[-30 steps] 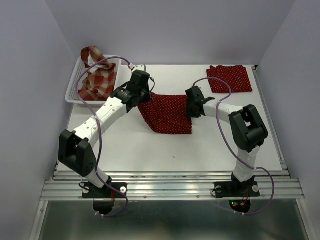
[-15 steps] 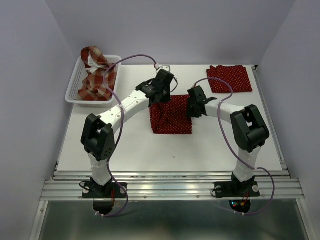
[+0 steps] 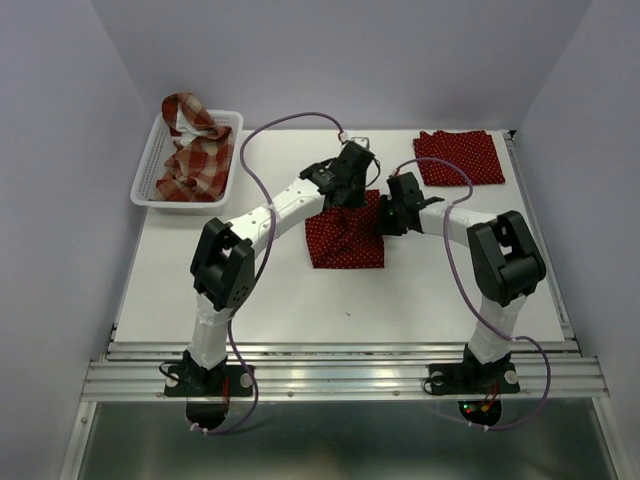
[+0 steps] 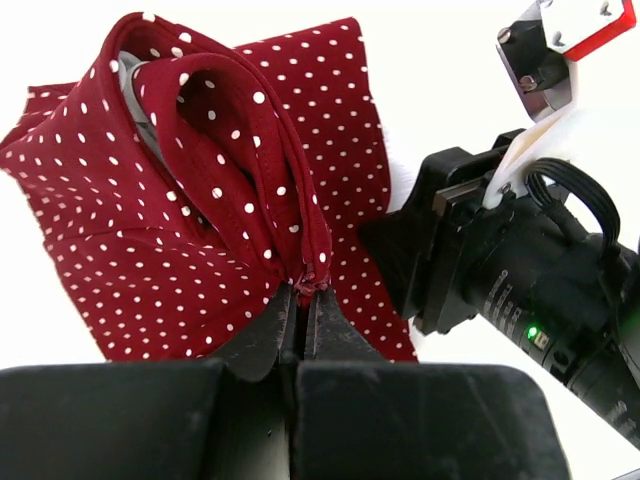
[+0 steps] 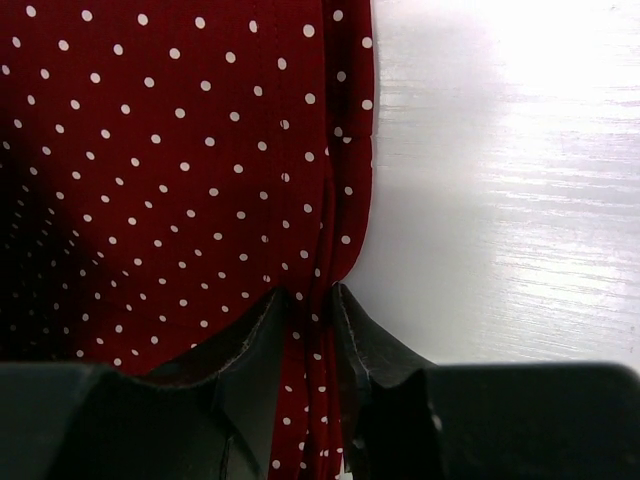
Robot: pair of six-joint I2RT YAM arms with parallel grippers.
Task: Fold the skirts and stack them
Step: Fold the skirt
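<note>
A dark red polka-dot skirt point(image 3: 345, 237) lies mid-table, doubled over on itself. My left gripper point(image 3: 358, 192) is shut on its folded-over edge point(image 4: 305, 280), with the cloth bunched up above the fingertips. My right gripper point(image 3: 384, 222) is shut on the skirt's right hem point(image 5: 320, 300), which runs between its two fingers. The two grippers stand close together at the skirt's upper right corner. A second polka-dot skirt point(image 3: 458, 157) lies folded flat at the back right. The plaid skirt point(image 3: 192, 150) sits crumpled in the basket.
A white lattice basket point(image 3: 148, 172) stands at the back left corner. The right arm's black wrist point(image 4: 500, 270) fills the right side of the left wrist view. Bare white table point(image 3: 300, 300) lies in front of the skirt.
My left gripper has swept rightward across the table with the skirt's left edge, folding the cloth over onto its right half. The right gripper has stayed in place, keeping hold of the hem.
</note>
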